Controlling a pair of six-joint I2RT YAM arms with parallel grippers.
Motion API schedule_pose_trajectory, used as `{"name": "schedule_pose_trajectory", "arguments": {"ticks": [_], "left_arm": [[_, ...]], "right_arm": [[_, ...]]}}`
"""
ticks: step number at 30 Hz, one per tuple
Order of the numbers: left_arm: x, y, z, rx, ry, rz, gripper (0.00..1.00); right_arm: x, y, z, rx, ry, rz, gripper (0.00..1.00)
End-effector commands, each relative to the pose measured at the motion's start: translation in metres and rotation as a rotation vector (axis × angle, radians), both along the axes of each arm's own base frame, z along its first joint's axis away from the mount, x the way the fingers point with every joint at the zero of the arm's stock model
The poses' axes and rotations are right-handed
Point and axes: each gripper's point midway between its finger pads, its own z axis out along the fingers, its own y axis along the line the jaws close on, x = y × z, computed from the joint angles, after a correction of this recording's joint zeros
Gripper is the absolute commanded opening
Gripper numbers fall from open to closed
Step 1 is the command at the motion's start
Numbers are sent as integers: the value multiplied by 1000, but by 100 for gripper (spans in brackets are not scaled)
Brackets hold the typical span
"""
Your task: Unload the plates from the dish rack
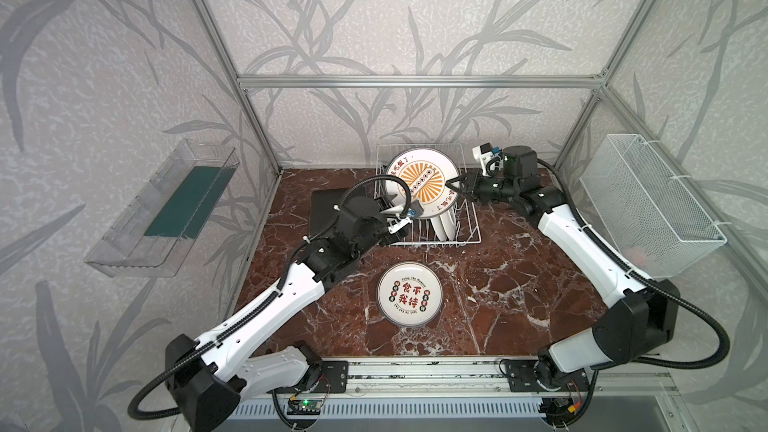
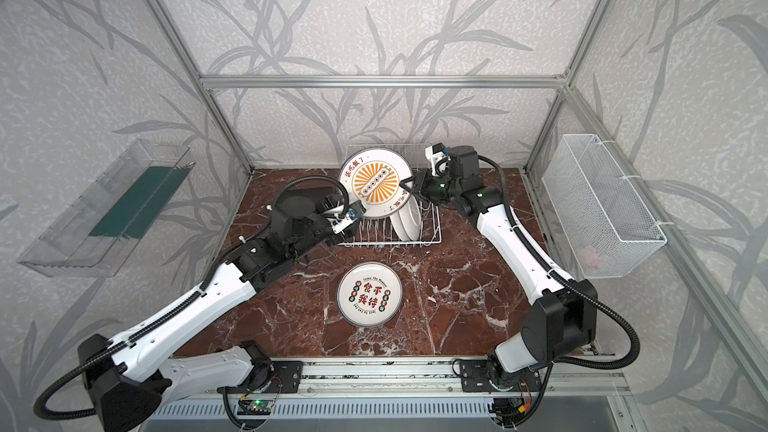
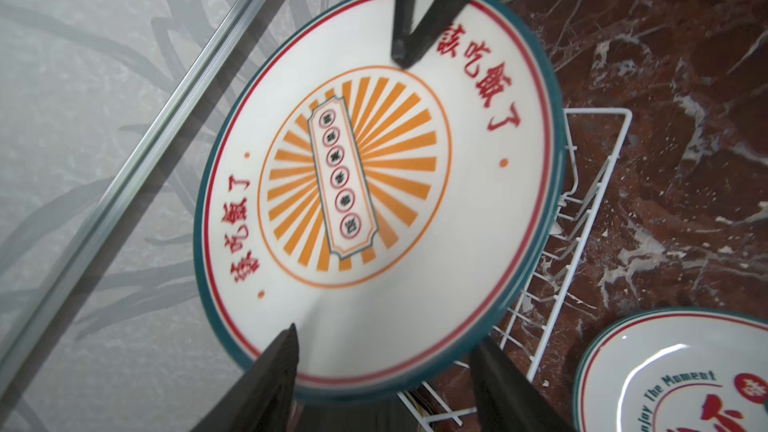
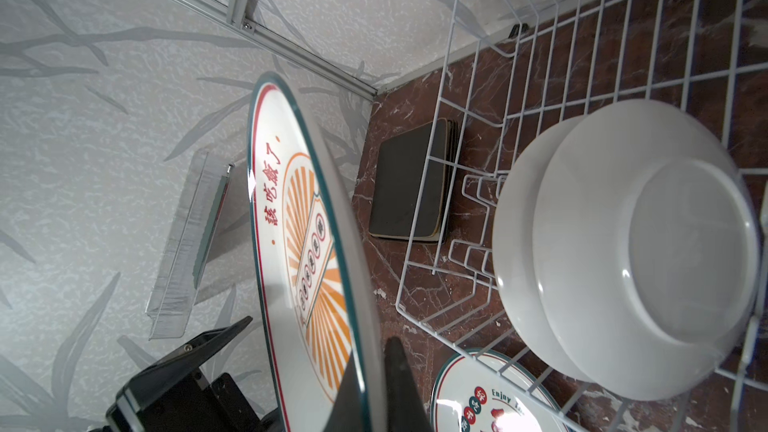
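Right gripper (image 1: 451,185) is clenched on the rim of the sunburst plate (image 1: 419,184), holding it tilted over the dish rack (image 2: 390,243). Left gripper (image 3: 384,340) is released, straddling the opposite rim. Two white plates (image 1: 442,224) stand in the rack. A lettered plate (image 1: 409,293) lies flat in front of the rack.
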Motion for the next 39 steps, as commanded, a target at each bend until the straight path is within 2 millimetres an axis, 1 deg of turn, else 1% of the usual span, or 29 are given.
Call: {"name": "schedule_pose_trajectory", "arguments": {"ticks": [1,4,6,8,11,14,16,20,24,26,28,31,36,39], "left_arm": [[-13,9,45,-436,138,-44,67],[-11,24,54,-609,235,-45,69],[-7,32,54,-685,314,-42,73],[-2,32,50,-752,409,-62,73],[7,21,37,-811,564,-106,74],[24,11,21,-856,706,-107,76],[34,3,15,-870,786,-111,77],[45,-8,10,-887,866,-149,77],[47,-16,7,-893,914,-191,75],[47,-18,4,-893,943,-200,69],[47,-19,-2,-883,974,-194,58],[45,-19,-7,-874,991,-186,45],[44,-18,-1,-899,986,-176,33],[43,-16,3,-908,982,-166,17]], "right_arm": [[-7,-6,29,25,-117,16,0],[-9,-8,28,16,-138,17,0],[-10,-8,28,14,-153,25,0],[-13,-7,27,15,-171,39,0],[-16,-7,24,7,-200,52,0],[-17,-7,23,3,-226,61,0],[-18,-7,22,7,-238,64,0],[-16,-5,19,22,-246,71,0],[-14,-1,13,28,-239,93,0],[-13,1,10,31,-241,103,0],[-11,2,7,31,-246,105,0],[-10,4,5,36,-248,113,0],[-10,4,-3,28,-228,124,0],[-11,5,-6,28,-215,131,0]]}}
